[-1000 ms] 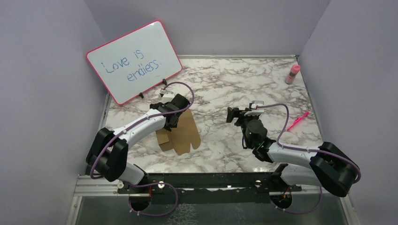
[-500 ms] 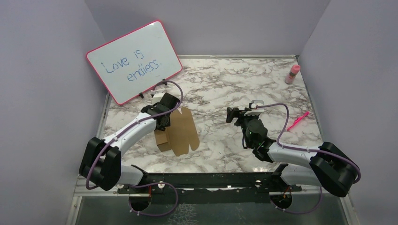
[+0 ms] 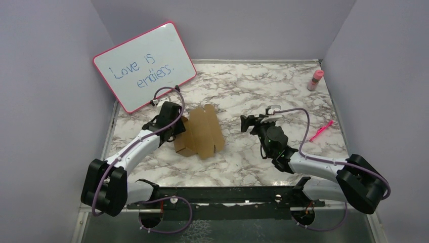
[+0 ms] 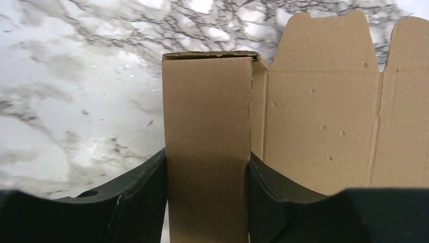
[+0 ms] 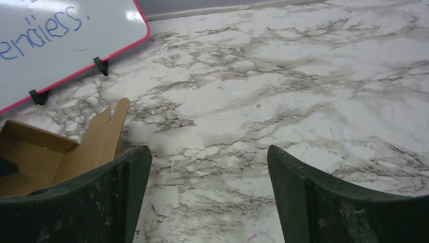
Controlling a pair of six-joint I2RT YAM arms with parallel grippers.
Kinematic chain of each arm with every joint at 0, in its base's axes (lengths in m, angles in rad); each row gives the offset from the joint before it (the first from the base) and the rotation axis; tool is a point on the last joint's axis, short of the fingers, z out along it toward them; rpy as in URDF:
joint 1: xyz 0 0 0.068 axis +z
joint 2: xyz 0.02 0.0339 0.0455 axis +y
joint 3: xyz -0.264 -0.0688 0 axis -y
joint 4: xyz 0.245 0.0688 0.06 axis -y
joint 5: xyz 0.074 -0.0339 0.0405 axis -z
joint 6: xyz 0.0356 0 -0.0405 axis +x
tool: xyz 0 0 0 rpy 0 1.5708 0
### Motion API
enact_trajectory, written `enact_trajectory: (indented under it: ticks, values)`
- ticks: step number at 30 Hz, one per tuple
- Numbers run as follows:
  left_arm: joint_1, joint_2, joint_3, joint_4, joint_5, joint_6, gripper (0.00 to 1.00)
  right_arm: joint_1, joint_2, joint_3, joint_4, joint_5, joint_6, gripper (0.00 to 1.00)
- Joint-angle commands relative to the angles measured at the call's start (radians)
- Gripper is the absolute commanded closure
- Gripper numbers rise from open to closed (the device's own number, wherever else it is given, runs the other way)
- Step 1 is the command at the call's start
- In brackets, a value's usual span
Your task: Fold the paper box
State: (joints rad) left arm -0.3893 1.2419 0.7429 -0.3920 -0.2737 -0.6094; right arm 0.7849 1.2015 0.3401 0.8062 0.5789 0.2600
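The paper box is a brown cardboard sheet, partly folded, lying left of the table's middle. Its left part forms a narrow folded-up section, and flat panels with notched flaps spread to the right of it. My left gripper is shut on that narrow section, one black finger against each of its sides. My right gripper hovers open over bare marble to the right of the box, nothing between its fingers. The box's open corner shows at the left edge of the right wrist view.
A pink-framed whiteboard with blue writing leans at the back left, just behind the box. A pink bottle stands at the back right, and a pink pen lies near the right wall. Purple walls close in three sides.
The left jaws have closed on the box's folded section. The left gripper has turned almost in place, and the box has turned and shifted away from the near edge. The right gripper edged slightly left.
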Motion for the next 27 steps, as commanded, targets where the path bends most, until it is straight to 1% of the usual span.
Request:
enact_trajectory:
  ticks: [1, 4, 8, 11, 15, 19, 23, 27]
  values:
    - [0.023, -0.009, -0.08, 0.237, 0.195, -0.097, 0.48, -0.004, -0.034, 0.092, -0.105, -0.142, -0.003, 0.11]
    - [0.026, 0.018, -0.107, 0.334, 0.248, -0.14, 0.48, -0.005, -0.037, 0.183, -0.233, -0.245, 0.012, 0.1]
    - [0.026, 0.065, -0.131, 0.454, 0.324, -0.19, 0.48, -0.004, 0.004, 0.372, -0.481, -0.38, 0.026, 0.1]
    - [0.026, 0.094, -0.162, 0.544, 0.359, -0.235, 0.48, -0.005, 0.054, 0.503, -0.667, -0.415, 0.029, 0.1]
    - [0.026, 0.128, -0.21, 0.652, 0.39, -0.29, 0.48, -0.004, 0.112, 0.63, -0.843, -0.449, 0.017, 0.1]
    - [0.026, 0.149, -0.258, 0.716, 0.401, -0.327, 0.48, -0.004, 0.183, 0.724, -0.97, -0.473, 0.007, 0.1]
    - [0.027, 0.166, -0.281, 0.75, 0.416, -0.33, 0.47, -0.004, 0.253, 0.788, -1.039, -0.49, 0.004, 0.11]
    - [0.027, 0.172, -0.301, 0.772, 0.419, -0.328, 0.47, -0.004, 0.323, 0.853, -1.091, -0.513, -0.002, 0.16]
